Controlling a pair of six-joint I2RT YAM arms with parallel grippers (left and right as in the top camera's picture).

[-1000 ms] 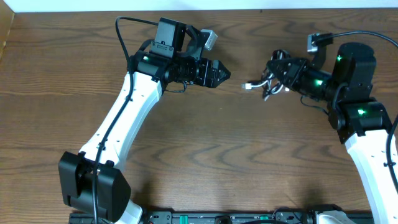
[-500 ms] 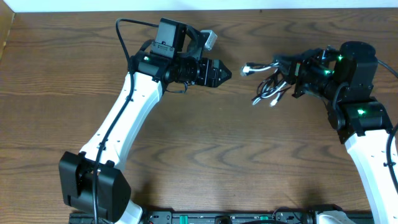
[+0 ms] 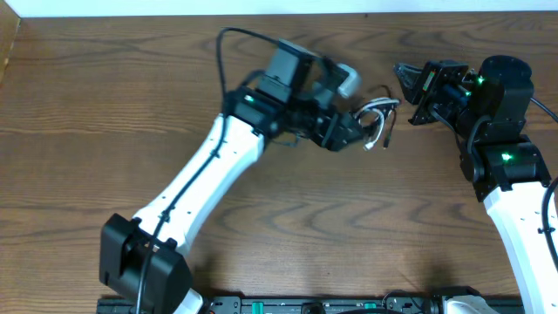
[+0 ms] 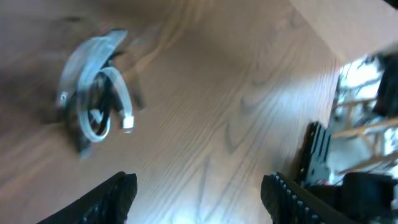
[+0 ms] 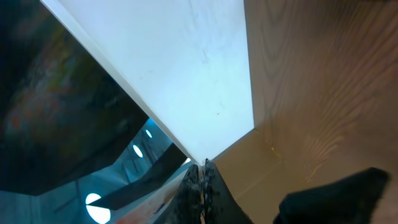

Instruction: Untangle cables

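Observation:
The cables (image 3: 378, 117) are a small coil of black and white cords with plug ends, lying on the wooden table. They show blurred in the left wrist view (image 4: 96, 112), ahead and to the left of the jaws. My left gripper (image 3: 355, 133) is open and empty, its tips just left of the coil; its jaws also show in the left wrist view (image 4: 202, 196). My right gripper (image 3: 403, 73) is shut, to the upper right of the coil and apart from it. In the right wrist view (image 5: 202, 180) it points at the white wall beyond the table's back edge.
The white wall (image 3: 261, 7) runs along the table's back edge. The left arm (image 3: 209, 174) stretches diagonally across the table's middle. The right arm (image 3: 506, 166) stands at the right side.
My left arm has swung right until its open gripper is beside the coil. My right gripper has let the cables go, lifted and turned toward the back wall. The coil now lies on the table.

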